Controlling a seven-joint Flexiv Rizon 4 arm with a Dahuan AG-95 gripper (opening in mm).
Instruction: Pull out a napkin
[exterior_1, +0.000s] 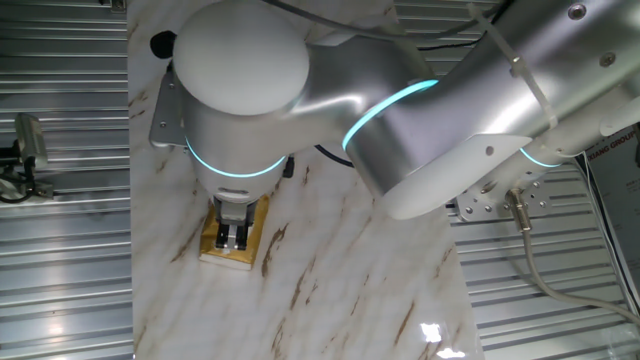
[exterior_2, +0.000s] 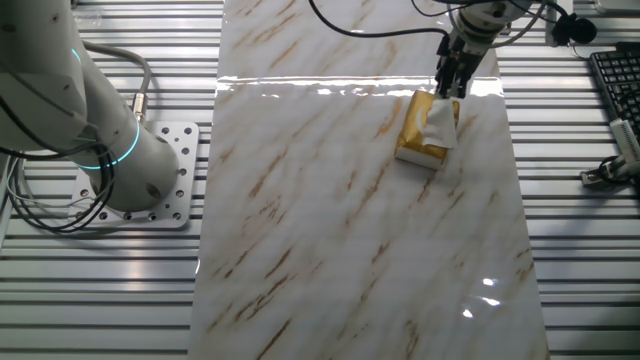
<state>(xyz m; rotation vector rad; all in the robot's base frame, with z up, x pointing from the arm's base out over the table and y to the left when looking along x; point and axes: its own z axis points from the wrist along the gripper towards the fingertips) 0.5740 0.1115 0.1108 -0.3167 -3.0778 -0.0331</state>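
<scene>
Over the far end of the marble table (exterior_2: 330, 230), poised at the golden tissue pack (exterior_2: 417, 135), with gripper (exterior_2: 447, 92) fingers at the white napkin (exterior_2: 439, 122) sprouting from its top; grip impossible to confirm from either view. Best pinched firmly, then drawn straight up and slowly, lest the loose pack lift too.

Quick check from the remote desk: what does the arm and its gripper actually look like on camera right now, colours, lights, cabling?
The arm is silver-grey metal with rounded white joint caps and glowing cyan light rings at the joints. Its base sits on a perforated metal mounting plate. Black cables run to the wrist, grey ones by the base. The gripper is small, with dark, narrow fingers under a light body.
</scene>
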